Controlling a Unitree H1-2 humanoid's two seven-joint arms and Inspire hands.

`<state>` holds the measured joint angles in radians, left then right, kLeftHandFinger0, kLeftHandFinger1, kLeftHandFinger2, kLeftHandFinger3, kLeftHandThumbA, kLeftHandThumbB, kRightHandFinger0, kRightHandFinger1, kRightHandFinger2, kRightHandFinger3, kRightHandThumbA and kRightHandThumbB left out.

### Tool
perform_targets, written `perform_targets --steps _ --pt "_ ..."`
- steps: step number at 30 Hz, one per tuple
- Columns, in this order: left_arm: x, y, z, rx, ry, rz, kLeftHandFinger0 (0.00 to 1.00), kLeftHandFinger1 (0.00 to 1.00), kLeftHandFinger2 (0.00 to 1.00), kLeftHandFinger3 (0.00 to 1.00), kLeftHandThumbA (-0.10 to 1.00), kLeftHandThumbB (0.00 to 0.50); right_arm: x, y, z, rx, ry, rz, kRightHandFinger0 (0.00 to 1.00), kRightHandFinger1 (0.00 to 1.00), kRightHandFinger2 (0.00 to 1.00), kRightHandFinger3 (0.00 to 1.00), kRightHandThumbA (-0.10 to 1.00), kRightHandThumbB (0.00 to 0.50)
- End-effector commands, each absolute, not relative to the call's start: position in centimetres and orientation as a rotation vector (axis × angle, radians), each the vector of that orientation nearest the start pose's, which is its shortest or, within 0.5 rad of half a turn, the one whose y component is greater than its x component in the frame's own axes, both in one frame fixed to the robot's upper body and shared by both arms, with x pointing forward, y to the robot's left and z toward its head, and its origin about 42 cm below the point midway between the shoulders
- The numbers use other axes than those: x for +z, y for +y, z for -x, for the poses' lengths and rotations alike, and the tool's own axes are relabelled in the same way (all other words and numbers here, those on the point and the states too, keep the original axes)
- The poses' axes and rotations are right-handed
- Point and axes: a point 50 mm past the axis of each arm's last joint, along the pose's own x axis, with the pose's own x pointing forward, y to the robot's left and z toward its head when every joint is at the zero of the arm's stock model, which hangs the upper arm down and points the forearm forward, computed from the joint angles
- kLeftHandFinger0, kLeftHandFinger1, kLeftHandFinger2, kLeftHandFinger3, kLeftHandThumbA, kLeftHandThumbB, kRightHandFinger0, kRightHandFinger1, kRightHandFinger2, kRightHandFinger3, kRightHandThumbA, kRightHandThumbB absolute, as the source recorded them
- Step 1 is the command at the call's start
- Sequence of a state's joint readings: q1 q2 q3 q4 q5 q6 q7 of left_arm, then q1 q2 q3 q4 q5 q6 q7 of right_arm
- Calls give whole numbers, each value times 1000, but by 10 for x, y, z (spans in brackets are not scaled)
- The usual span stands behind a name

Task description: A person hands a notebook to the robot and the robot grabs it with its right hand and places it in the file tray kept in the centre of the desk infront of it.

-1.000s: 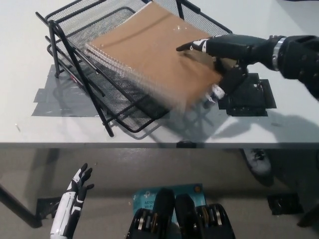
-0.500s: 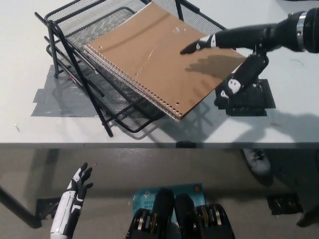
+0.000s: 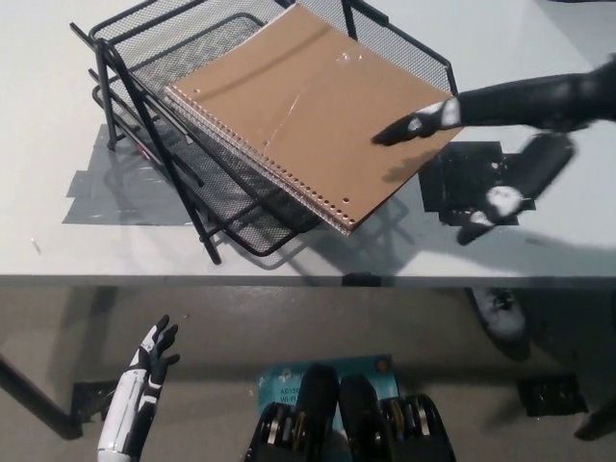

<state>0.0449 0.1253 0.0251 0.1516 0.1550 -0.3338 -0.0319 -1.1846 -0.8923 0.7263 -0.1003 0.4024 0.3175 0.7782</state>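
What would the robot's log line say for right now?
notebook: lying on file tray, corner overhanging | right hand: open, off notebook | left hand: open, resting low | desk

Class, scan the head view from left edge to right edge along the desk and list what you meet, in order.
Grey tape patch → black mesh file tray → brown spiral notebook → black tape patch → black right hand, open.

One notebook (image 3: 308, 111), one file tray (image 3: 207, 202) — perhaps two-tiered — two hands
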Motion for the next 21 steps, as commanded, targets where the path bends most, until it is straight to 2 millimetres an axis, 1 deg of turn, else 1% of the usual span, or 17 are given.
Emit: perform_targets --steps 1,3,4,5,6,7,9,10,11,12,13,15,16,18,19,20,21 --pt "94 268 -270 -50 -227 -309 932 1000 1000 1000 1000 391 576 -298 -231 909 -747 870 1000 1000 1000 1000 1000 500" --pt "93 268 -270 -51 -229 -304 921 1000 1000 1000 1000 386 553 -296 -207 922 -867 853 1000 1000 1000 1000 1000 500" --pt "92 268 -269 -51 -229 -303 925 1000 1000 1000 1000 385 525 -294 -190 874 -937 774 1000 1000 1000 1000 1000 433" --pt "92 267 -269 -50 -231 -303 935 1000 1000 1000 1000 383 498 -294 -189 844 -986 702 1000 1000 1000 1000 1000 370" --pt "93 266 -270 -52 -235 -304 942 1000 1000 1000 1000 396 472 -294 -187 815 -1037 611 1000 1000 1000 1000 1000 336" --pt "93 265 -270 -52 -238 -304 944 1000 1000 1000 1000 398 455 -294 -185 792 -1069 556 1000 1000 1000 1000 1000 329" --pt "95 266 -273 -49 -243 -311 966 1000 1000 1000 1000 427 420 -288 -183 771 -1066 423 1000 1000 1000 1000 1000 363" --pt "95 266 -273 -48 -242 -310 968 1000 1000 1000 1000 429 415 -286 -183 770 -1056 401 1000 1000 1000 1000 1000 364" --pt "95 265 -272 -48 -240 -310 983 1000 1000 1000 1000 428 406 -282 -185 779 -1008 369 1000 1000 1000 1000 1000 472" --pt "95 265 -272 -50 -238 -310 1000 1000 1000 1000 1000 428 398 -276 -189 789 -953 327 1000 1000 1000 1000 1000 494" --pt "94 264 -271 -51 -237 -308 1000 1000 1000 1000 1000 425 381 -259 -194 820 -876 208 1000 1000 1000 1000 1000 500" --pt "93 262 -270 -51 -239 -303 1000 1000 1000 1000 1000 429 364 -240 -199 824 -818 81 1000 1000 1000 1000 1000 500" --pt "94 262 -270 -50 -248 -307 1000 1000 1000 1000 1000 416 350 -228 -198 773 -753 -19 1000 1000 1000 1000 1000 500" --pt "96 262 -272 -50 -257 -306 1000 1000 1000 1000 1000 413 331 -216 -200 679 -699 -111 1000 1000 1000 1000 1000 500" --pt "97 262 -272 -49 -262 -303 1000 1000 1000 1000 1000 412 319 -214 -205 614 -680 -99 1000 1000 1000 1000 1000 429" --pt "97 262 -273 -48 -265 -301 1000 1000 1000 1000 1000 414 311 -212 -208 572 -666 -84 1000 1000 1000 1000 1000 424" --pt "98 263 -273 -50 -268 -301 1000 1000 1000 1000 1000 424 294 -209 -213 503 -626 -70 1000 1000 1000 1000 1000 398"
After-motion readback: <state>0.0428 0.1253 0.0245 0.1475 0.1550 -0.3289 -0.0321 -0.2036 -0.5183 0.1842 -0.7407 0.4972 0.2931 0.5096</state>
